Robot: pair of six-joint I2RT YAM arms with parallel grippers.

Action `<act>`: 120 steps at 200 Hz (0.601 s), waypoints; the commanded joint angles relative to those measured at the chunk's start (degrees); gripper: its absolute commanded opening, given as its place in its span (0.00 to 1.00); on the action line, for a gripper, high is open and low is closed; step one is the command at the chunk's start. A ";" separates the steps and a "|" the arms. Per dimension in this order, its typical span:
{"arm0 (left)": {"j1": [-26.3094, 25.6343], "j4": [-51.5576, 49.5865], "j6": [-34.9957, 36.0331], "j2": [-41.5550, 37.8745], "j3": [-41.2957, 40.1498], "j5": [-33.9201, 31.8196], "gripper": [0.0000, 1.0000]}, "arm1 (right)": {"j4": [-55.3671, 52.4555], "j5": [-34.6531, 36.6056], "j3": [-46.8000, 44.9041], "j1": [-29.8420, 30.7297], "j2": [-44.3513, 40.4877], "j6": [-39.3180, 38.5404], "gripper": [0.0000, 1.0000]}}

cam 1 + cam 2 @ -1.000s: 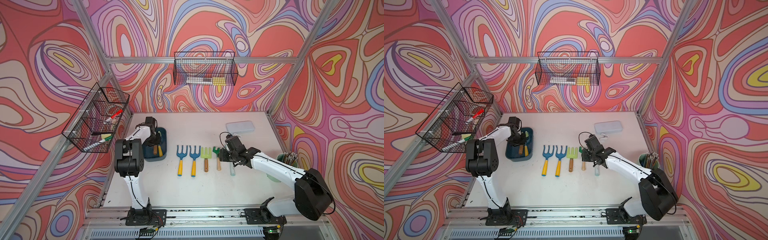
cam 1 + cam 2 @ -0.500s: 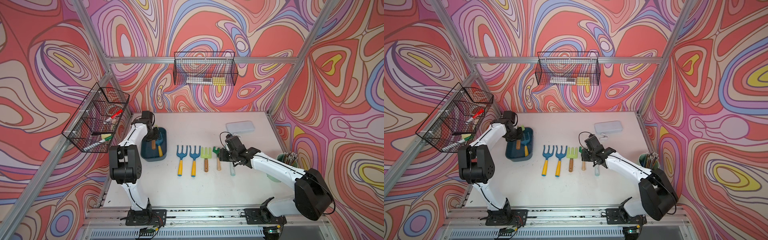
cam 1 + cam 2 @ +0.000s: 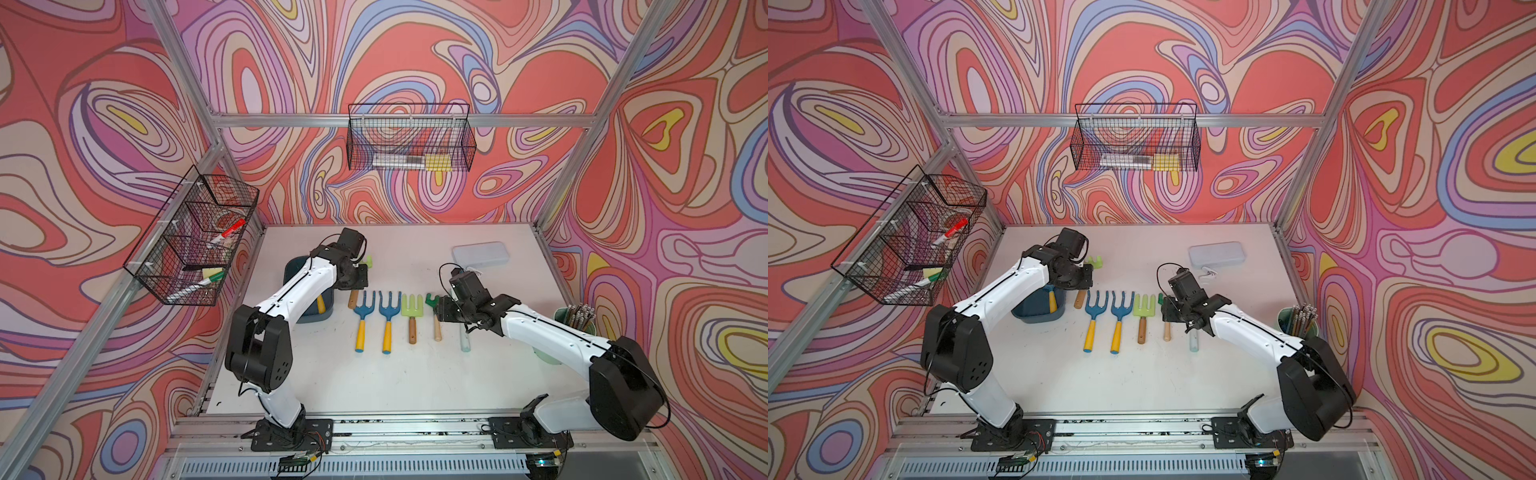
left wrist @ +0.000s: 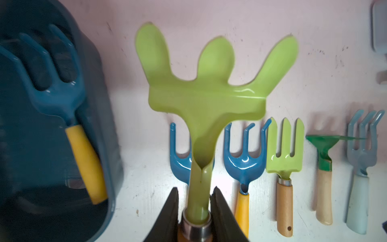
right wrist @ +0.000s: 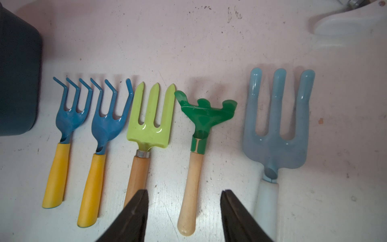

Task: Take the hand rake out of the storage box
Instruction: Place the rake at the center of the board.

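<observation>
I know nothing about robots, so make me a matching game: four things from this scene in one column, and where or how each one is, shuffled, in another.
Things
1. lime rake
2. box
3. right gripper
4. pale blue fork

States
A. open, holding nothing
B. flat on the table, farthest from the box
C. clamped in the left gripper
D. contains one yellow-handled fork

Pairs: 1-C, 2-D, 3-A, 4-B
</observation>
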 commanded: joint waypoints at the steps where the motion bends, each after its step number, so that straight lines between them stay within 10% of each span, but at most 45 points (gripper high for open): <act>1: 0.60 2.89 -3.23 2.72 -2.27 0.62 0.16 | -0.63 0.94 0.92 0.42 -1.13 0.22 0.57; 120: 7.17 5.08 -1.28 4.72 -8.26 -4.91 0.16 | 0.53 0.72 -1.53 0.45 -2.92 0.91 0.57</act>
